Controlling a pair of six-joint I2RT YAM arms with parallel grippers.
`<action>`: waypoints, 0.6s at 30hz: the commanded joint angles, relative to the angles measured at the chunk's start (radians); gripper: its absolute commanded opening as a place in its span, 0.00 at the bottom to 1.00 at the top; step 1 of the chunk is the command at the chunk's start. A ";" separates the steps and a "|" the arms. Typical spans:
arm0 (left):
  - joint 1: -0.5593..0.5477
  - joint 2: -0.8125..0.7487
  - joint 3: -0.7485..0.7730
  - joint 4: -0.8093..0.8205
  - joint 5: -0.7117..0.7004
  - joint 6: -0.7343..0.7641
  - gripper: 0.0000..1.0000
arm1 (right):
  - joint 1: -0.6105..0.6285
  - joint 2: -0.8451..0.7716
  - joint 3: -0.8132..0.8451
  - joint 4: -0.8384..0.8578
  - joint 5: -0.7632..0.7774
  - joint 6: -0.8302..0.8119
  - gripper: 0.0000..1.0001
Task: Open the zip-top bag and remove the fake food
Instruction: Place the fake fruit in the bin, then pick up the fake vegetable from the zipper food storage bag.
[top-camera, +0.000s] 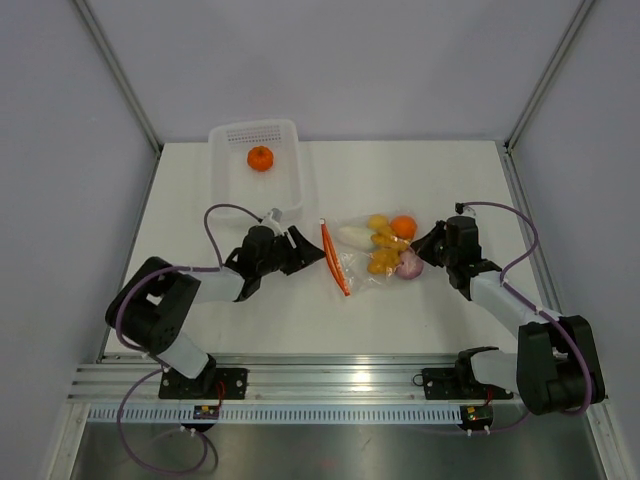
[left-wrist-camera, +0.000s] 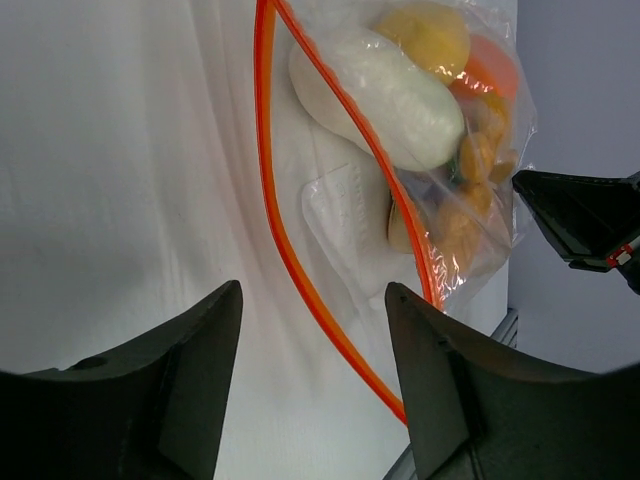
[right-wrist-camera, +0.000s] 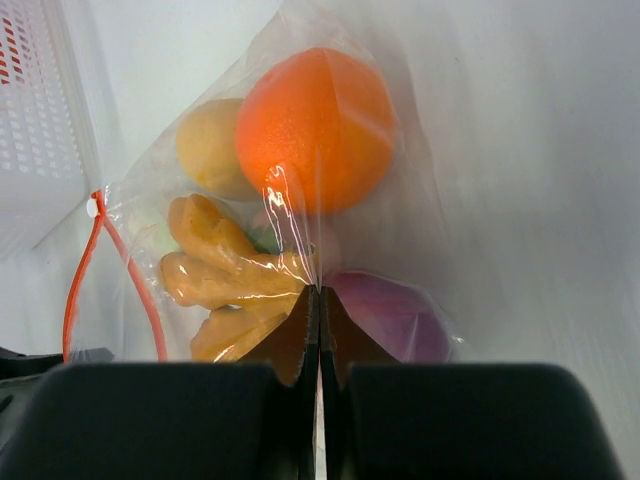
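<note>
With the zip-top bag (top-camera: 356, 264) lying mid-worktop (top-camera: 250, 320), mouth agape and its closed end pinched by the clenched right hand (right-wrist-camera: 318, 296), the released left hand (left-wrist-camera: 315, 295) would best enter between the orange zipper strips (left-wrist-camera: 268, 190) toward the white radish-like piece (left-wrist-camera: 385, 95).

Left arm: elbow folded far out to the left of the zip-top bag (top-camera: 362, 266), forearm reaching toward it.
Left pincer (top-camera: 310, 251): just beside the bag's zipper edge, jaws apart, pointed at that edge.
Right arm: elbow low, right of the bag, forearm angled in.
Right pincer (top-camera: 421, 244): at the bag's far side, jaws pressed together on its film.
</note>
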 joint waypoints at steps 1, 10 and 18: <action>-0.019 0.090 0.049 0.157 0.051 -0.043 0.60 | -0.005 -0.019 0.002 0.049 -0.036 0.001 0.00; -0.047 0.123 0.121 0.114 0.030 -0.008 0.55 | -0.003 -0.033 -0.021 0.087 -0.084 0.002 0.00; -0.079 0.232 0.199 0.129 0.065 -0.019 0.54 | 0.028 0.020 -0.001 0.098 -0.087 -0.005 0.00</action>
